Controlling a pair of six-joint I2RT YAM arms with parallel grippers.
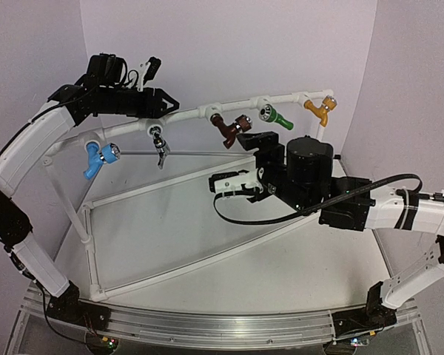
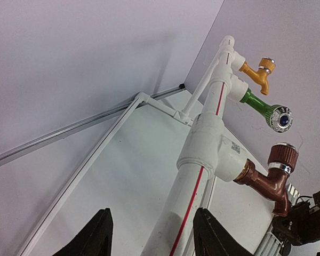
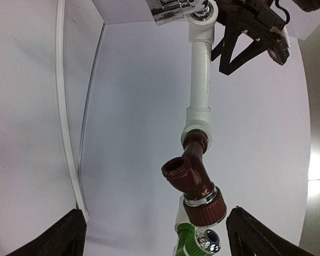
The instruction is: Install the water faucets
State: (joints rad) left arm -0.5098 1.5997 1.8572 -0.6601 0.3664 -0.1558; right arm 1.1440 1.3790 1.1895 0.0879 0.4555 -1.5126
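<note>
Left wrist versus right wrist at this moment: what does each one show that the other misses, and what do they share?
Only the left wrist view shows the orange faucet, mounted near the far end of the white pipe. Only the right wrist view catches part of the chrome faucet, at its top edge. Both show the brown faucet and the green faucet mounted side by side on that pipe.

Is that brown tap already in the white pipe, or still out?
In: the brown faucet has its inlet end seated inside the white tee fitting.
</note>
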